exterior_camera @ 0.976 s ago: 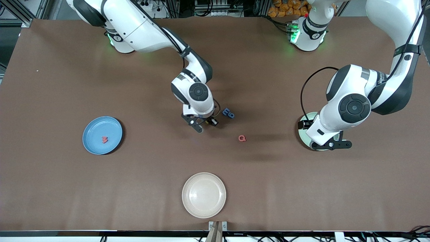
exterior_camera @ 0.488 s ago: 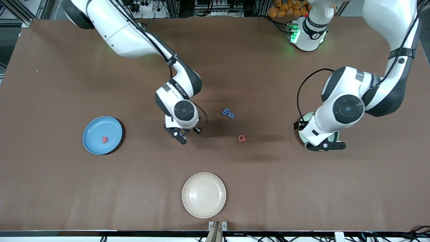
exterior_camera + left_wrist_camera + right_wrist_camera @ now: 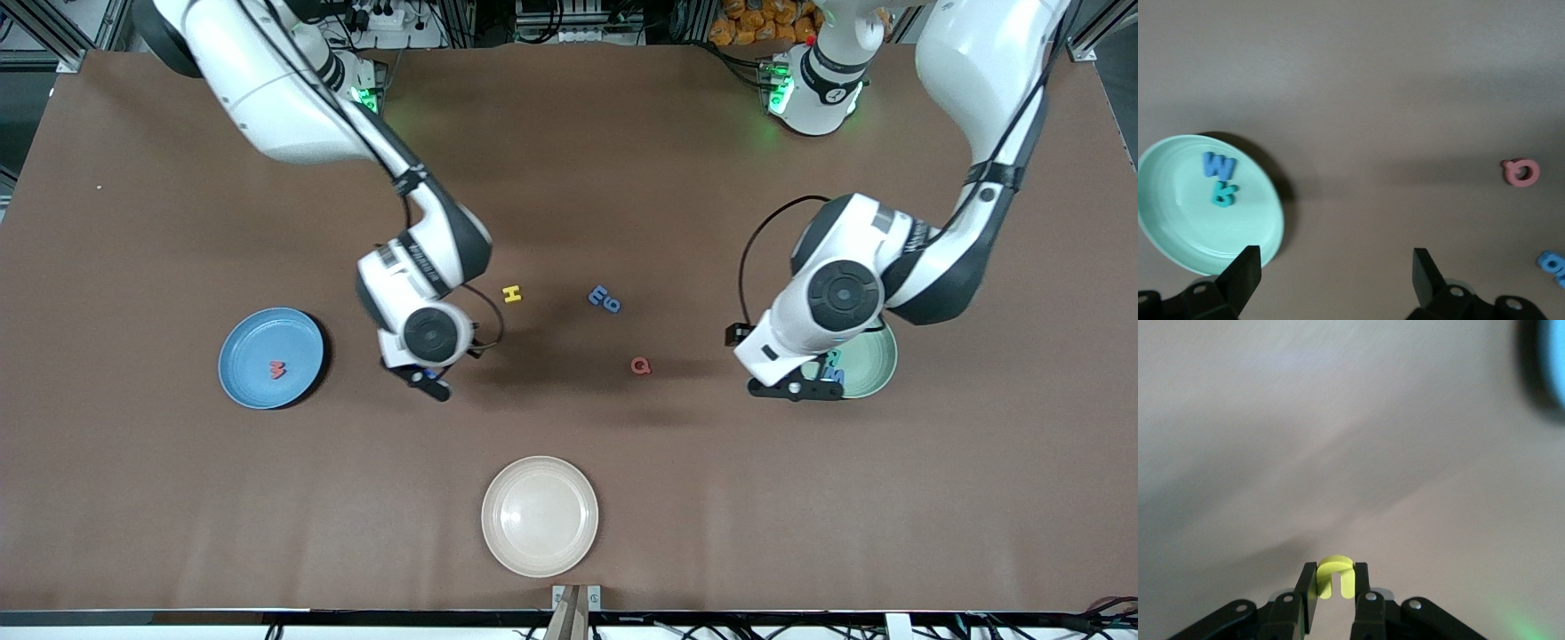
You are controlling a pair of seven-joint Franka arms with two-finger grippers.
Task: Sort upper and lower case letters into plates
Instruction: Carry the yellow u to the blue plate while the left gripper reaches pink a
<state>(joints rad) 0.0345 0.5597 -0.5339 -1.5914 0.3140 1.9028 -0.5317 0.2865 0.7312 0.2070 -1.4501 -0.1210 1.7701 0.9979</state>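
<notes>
you have two glossy white franka arms with black joint bands and round black wrist caps. black cables loop beside each wrist, green lights glow at both bases, and the black fingers [image 3: 1310,590] carry small silver screws.

Setting: robotics lab bench. Evidence: two white industrial arms bolted at the top edge of the frame, base of one [image 3: 813,89] at upper right showing a green status light, the other's green light [image 3: 363,96] at upper left; the table [image 3: 178,498] is covered edge to edge in plain brown matting. Aluminium frame struts [image 3: 62,36] stand in the upper left corner, power strips and cabling [image 3: 569,22] run along top centre, and loose cables [image 3: 1022,627] trail along the bottom edge.
</notes>
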